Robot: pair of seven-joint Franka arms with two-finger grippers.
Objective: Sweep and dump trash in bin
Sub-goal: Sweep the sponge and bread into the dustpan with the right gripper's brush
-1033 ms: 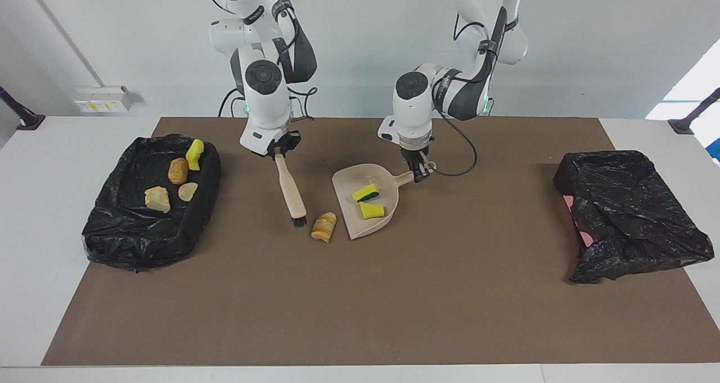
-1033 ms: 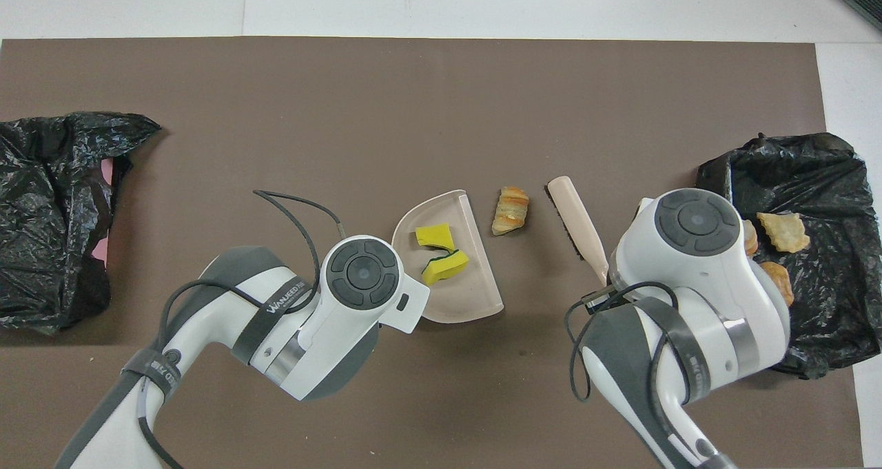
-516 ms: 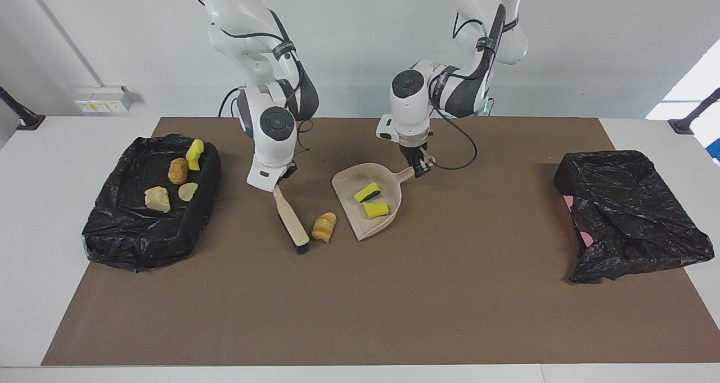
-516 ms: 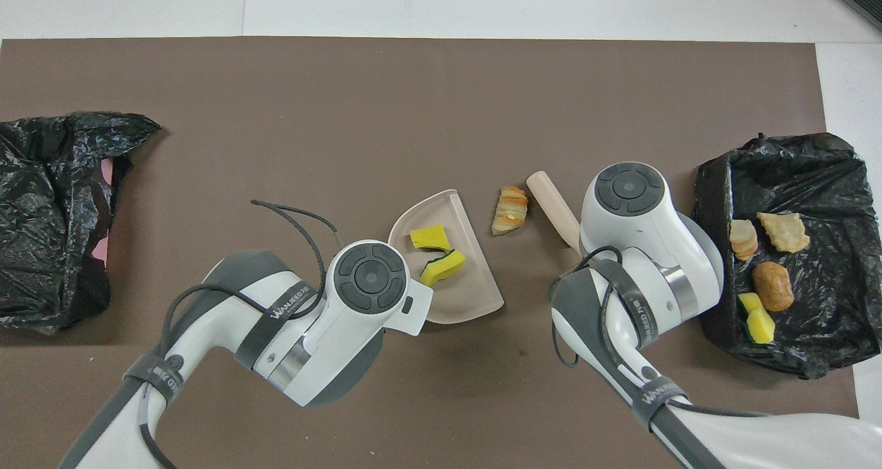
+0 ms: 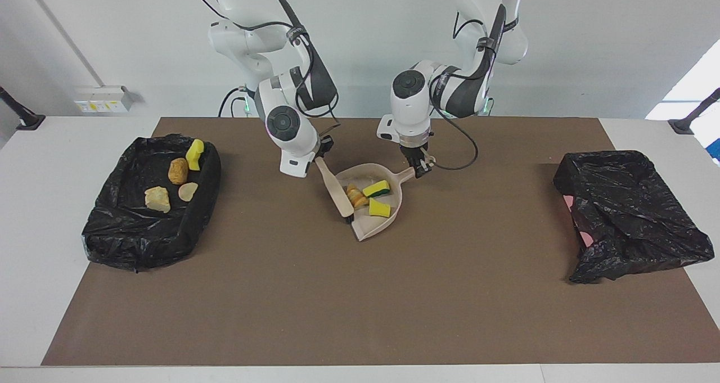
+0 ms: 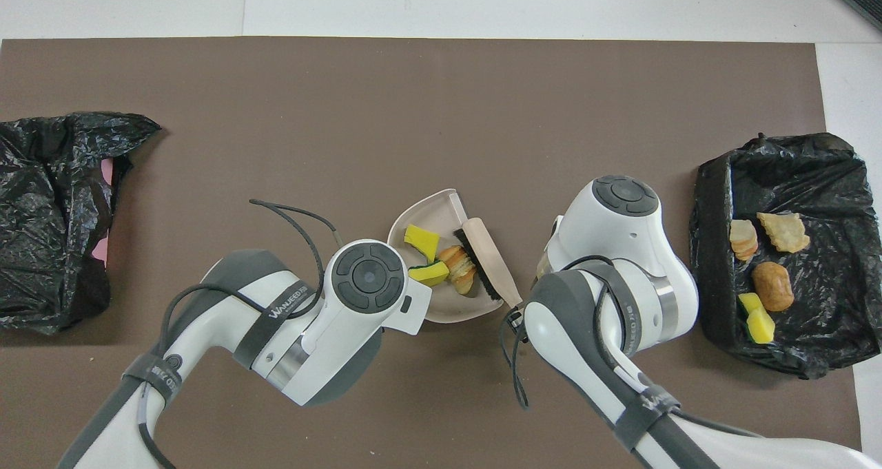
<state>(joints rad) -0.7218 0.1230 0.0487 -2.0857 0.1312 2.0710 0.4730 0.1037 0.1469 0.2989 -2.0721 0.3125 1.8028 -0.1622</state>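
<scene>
Lying in the beige dustpan [image 5: 388, 214] near the middle of the desk [image 5: 50, 163]: three pieces of trash, namely an orange crumbly chunk [image 5: 355, 195] pressed against the black bristles of the brush [image 5: 336, 190], a yellow-and-green sponge piece [image 5: 376, 188] and a plain yellow sponge piece [image 5: 379, 208]. Sitting in the black-lined bin [image 5: 112, 242] toward the right arm's end: four more scraps, a yellow sponge [image 5: 194, 153], an orange-brown chunk [image 5: 178, 170], a cream chunk [image 5: 157, 198] and a pale flat piece [image 5: 188, 190]. Gripping the brush handle, the right hand [image 5: 322, 148], closed, mostly masked by its own wrist in the overhead view [image 6: 534, 286]. Clamping the end of the dustpan handle, the left hand [image 5: 419, 168], closed, completely hidden under the arm's wrist in the overhead view. Resting with its mouth against the brush, the dustpan, its handle end covered from above. Slumping at the left arm's end on the brown mat [image 5: 360, 304], a crumpled black bag [image 5: 630, 214] with a bit of pink [image 5: 585, 238] showing under it; impossible to tell what the pink thing is. Cut off at the overhead view's edge, part of that bag.
</scene>
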